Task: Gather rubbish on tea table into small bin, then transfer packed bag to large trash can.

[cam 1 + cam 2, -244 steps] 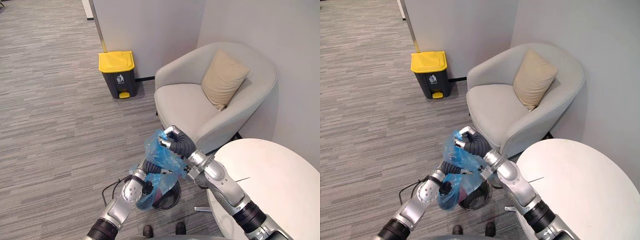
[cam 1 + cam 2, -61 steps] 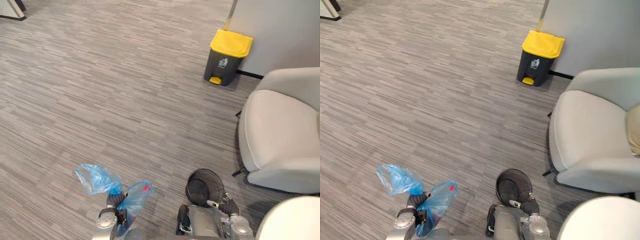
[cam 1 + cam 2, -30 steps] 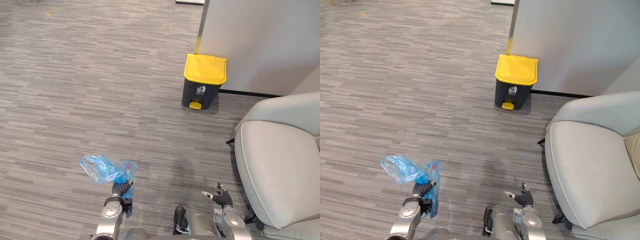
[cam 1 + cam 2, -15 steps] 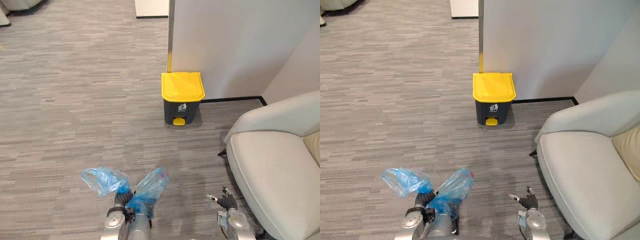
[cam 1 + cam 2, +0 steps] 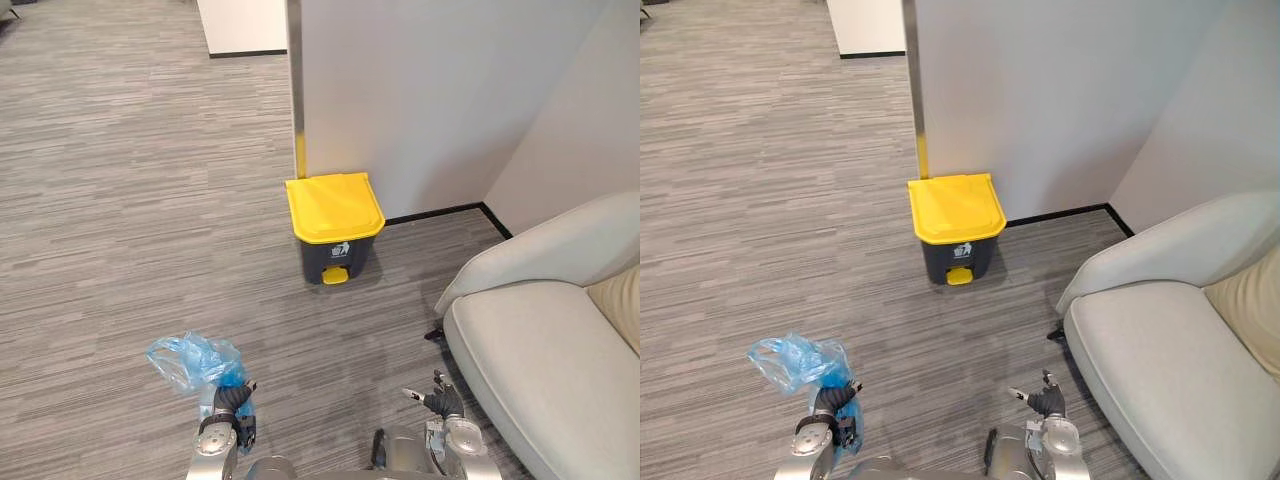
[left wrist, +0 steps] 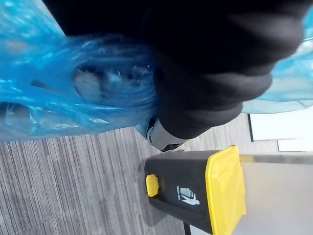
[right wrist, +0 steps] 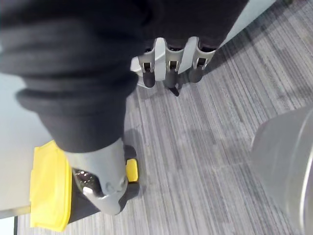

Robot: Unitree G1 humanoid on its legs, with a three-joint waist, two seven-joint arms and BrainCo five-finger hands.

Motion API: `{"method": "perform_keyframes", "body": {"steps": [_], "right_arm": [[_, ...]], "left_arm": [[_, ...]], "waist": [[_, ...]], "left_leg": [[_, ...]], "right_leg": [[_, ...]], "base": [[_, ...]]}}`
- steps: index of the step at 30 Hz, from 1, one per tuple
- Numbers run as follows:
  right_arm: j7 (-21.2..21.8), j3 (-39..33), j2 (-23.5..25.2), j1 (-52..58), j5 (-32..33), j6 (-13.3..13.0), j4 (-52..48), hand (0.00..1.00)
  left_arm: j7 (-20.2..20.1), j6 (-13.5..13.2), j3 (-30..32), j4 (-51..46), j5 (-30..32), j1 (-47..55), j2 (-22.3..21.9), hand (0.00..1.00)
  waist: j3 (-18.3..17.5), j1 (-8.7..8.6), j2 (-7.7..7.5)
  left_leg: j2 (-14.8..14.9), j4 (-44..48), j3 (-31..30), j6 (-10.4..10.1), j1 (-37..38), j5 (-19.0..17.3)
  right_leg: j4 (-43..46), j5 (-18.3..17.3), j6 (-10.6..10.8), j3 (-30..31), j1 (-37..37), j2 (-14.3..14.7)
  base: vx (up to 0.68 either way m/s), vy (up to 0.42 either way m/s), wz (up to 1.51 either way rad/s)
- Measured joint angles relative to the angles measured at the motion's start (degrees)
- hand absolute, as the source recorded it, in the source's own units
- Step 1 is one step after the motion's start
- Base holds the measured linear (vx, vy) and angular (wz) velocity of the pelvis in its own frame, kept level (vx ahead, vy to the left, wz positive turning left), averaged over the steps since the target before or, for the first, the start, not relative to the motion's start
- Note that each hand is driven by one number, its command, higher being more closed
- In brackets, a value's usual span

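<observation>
Crumpled translucent blue bag (image 5: 190,362), neck bunched in the curled left hand (image 5: 232,402), hangs over grey striped carpet (image 5: 120,220), well apart from the yellow-lidded dark trash can (image 5: 332,228) against the white wall (image 5: 430,90); right hand (image 5: 441,403) loosely spread, empty, near the pale armchair (image 5: 545,345).

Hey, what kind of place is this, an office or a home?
Likely an office lounge or waiting corner: grey striped carpet, a pale armchair, and a yellow-lidded pedal bin against a plain partition wall.

Grey striped carpet (image 5: 120,200), white wall (image 5: 430,90), pale armchair (image 5: 540,350) at right.
</observation>
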Motion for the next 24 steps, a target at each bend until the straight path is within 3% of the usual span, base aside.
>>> {"method": "perform_keyframes", "body": {"steps": [2,5,7,8,10,11,13,16,17,18,20,24], "right_arm": [[-0.1,-0.5,-0.6,-0.5,0.0,0.0,0.5,0.00],[0.0,-1.5,-1.1,-1.5,0.1,0.2,1.7,0.00],[0.0,-1.5,-0.3,-0.1,0.3,0.1,1.9,0.00],[0.0,-0.9,-0.1,0.4,0.6,0.1,2.0,0.00],[0.0,-0.3,-0.1,-0.4,1.3,0.0,2.0,0.00],[0.0,-0.3,0.0,-0.5,1.7,-0.1,2.1,0.00],[-0.1,-0.3,0.0,-0.4,2.4,0.0,2.1,0.00],[-0.2,-0.8,-0.1,-0.9,2.4,0.0,2.1,0.00],[-0.2,-1.4,-0.1,-1.0,2.4,0.0,2.1,0.00],[-0.3,-2.4,0.3,-1.1,2.4,0.1,2.6,0.00],[-0.2,-2.5,1.2,-1.0,2.3,0.2,2.5,0.00],[-0.1,-2.4,1.3,-1.1,2.2,0.2,2.4,0.00]], "left_arm": [[-0.3,0.0,-0.1,0.9,0.0,-1.0,-0.7,1.00],[-0.5,0.0,-0.2,0.9,0.1,-2.5,-2.2,1.00],[-0.6,0.0,-0.1,0.8,0.1,-3.2,-3.2,1.00],[-1.0,-0.1,-0.1,0.7,0.1,-2.7,-3.7,1.00],[-1.7,-0.1,-0.1,0.7,0.1,-1.5,-3.7,1.00],[-1.7,-0.1,-0.1,0.6,0.1,-1.3,-3.7,1.00],[-1.7,0.0,-0.1,0.2,0.1,-1.1,-3.7,1.00],[-1.7,0.0,-0.1,0.1,0.1,-0.9,-3.6,1.00],[-1.6,0.0,-0.1,0.1,0.1,-0.9,-3.7,1.00],[-1.6,0.1,0.0,0.3,0.1,-1.0,-3.6,1.00],[-1.5,0.1,0.1,0.4,0.1,-1.1,-3.0,1.00],[-1.5,0.1,-0.6,0.3,0.1,-0.4,-2.8,1.00]], "waist": [[0.1,0.29,2.10],[0.6,-0.93,3.24],[0.8,-0.77,3.44],[0.8,-0.39,3.39],[1.0,-0.08,3.58],[1.0,0.05,3.54],[1.1,1.26,3.04],[1.2,1.47,2.79],[1.0,1.46,2.87],[0.8,2.16,2.63],[-0.5,2.48,0.61],[-0.5,2.59,0.59]], "left_leg": [[1.3,-2.2,-2.6,-1.5,0.5,1.1],[2.7,-0.5,-6.4,-2.5,0.2,3.6],[5.3,14.7,-10.7,-2.8,-4.9,7.6],[6.8,25.8,-12.0,-3.0,-9.6,11.5],[8.5,37.5,-11.8,-2.0,-16.9,10.8],[8.5,38.2,-11.3,-1.3,-18.7,10.4],[8.1,34.0,-8.5,0.7,-22.7,8.9],[5.3,14.8,-5.5,1.3,-24.5,9.0],[4.7,10.3,-5.1,1.0,-24.1,10.0],[3.8,6.5,-4.2,3.2,-22.5,16.3],[1.7,6.8,-2.3,4.3,-21.9,13.7],[-0.5,7.7,1.5,6.5,-17.0,8.7]], "right_leg": [[-0.3,-1.7,-1.2,-1.3,0.1,1.5],[-1.0,-4.4,-1.9,-3.9,2.5,2.2],[-5.0,-4.8,-2.4,-6.3,8.4,3.7],[-7.5,-4.9,-2.8,-6.7,12.2,4.5],[-10.9,-5.4,-3.6,-6.2,16.7,5.9],[-11.8,-5.6,-4.0,-6.0,17.7,6.0],[-14.7,-5.5,-3.8,-5.1,20.2,6.0],[-17.0,-5.6,-1.3,-4.2,23.4,4.7],[-17.2,-6.0,-0.4,-3.8,23.7,4.6],[-17.2,-6.9,1.3,-1.8,23.9,4.2],[-17.2,-7.4,2.4,0.3,24.2,1.7],[-4.8,-7.3,4.1,4.5,21.4,-1.7]], "base": [[0.30,-0.163,0.09],[0.34,-0.198,0.34],[0.28,-0.199,0.43],[0.25,-0.138,0.03],[0.25,-0.065,-0.14],[0.22,0.023,-0.23],[0.21,0.074,-0.22],[0.29,0.157,-0.10],[0.36,0.268,-0.32],[0.29,0.228,-0.34],[0.34,0.226,-0.26],[0.32,0.227,-0.26]]}}
